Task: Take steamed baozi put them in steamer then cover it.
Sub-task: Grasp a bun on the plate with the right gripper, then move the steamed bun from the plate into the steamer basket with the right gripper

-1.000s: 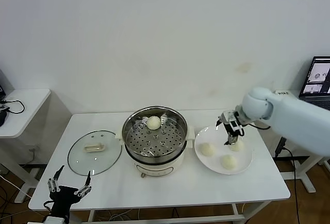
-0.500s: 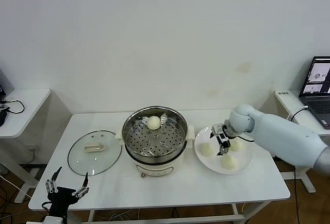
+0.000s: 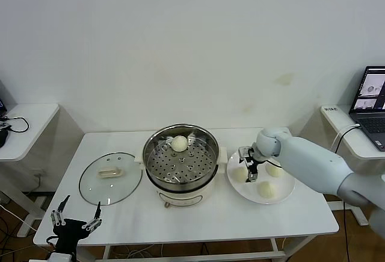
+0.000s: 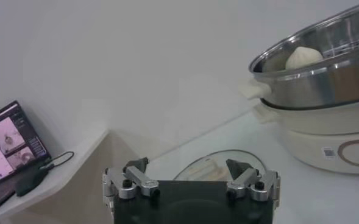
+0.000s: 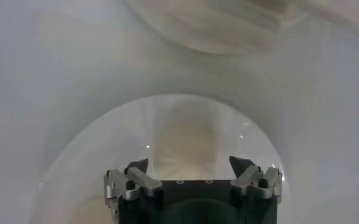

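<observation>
- Head view: steamer [image 3: 180,161] centre frame, one bun [image 3: 179,143] already on its tray, toward the back; lid [image 3: 110,177] flat on the table [image 3: 198,220] left of centre, well apart from the pot.
- Plate [image 3: 286,193] right of the steamer, three buns on it: left bun [image 3: 240,174], back bun [image 3: 275,169], front bun [image 3: 267,189].
- Right gripper [image 3: 249,167] low over the plate's left side, just above and beside the left bun, jaws apart, nothing held; that bun sits straight below, round, so no long axis to match.
- Right arm far nearer the plate; left gripper [image 3: 74,217] parked at lower left, over the table's front-left corner.
- Left wrist view: left gripper [image 4: 191,182] wide open and empty; steamer [image 4: 316,91] at upper right with its bun [image 4: 303,58] showing above the rim; lid [image 4: 219,164] just beyond the fingertips.
- Right wrist view: right gripper [image 5: 191,176] open, fingertips either side of a pale bun [image 5: 185,143] centred just ahead on the plate [image 5: 75,158]; no contact visible yet.
</observation>
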You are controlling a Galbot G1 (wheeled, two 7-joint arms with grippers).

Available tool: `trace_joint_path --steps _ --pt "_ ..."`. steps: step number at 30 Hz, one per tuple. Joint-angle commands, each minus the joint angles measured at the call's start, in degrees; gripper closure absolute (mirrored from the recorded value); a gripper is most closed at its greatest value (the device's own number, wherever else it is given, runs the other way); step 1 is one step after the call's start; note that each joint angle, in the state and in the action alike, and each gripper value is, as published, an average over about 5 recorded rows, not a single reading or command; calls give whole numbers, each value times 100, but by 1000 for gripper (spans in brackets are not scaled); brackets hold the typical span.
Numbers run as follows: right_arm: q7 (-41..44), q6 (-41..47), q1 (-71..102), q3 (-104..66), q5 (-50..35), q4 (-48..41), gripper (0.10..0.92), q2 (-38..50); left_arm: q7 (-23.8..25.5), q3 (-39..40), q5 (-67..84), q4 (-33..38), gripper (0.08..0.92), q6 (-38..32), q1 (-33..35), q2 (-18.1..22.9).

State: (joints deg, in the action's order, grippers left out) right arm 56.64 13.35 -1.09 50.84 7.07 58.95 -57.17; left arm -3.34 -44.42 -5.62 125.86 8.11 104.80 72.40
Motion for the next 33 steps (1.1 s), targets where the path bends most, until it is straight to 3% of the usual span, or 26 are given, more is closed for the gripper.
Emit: trace_joint_path --steps 1,11,26,33 --pt "12 5 86 -77 74 -381 279 -265 -1 4 -4 6 177 -4 3 0" --pt "189 143 -263 29 -127 22 425 33 -8 -2 -8 34 177 -5 15 19" --pt "464 482 -1960 933 -1174 1593 415 1107 3 37 -8 166 177 -1 26 -1" --pt "404 661 -3382 1634 -1885 1946 414 1004 8 60 -4 215 177 0 11 -43"
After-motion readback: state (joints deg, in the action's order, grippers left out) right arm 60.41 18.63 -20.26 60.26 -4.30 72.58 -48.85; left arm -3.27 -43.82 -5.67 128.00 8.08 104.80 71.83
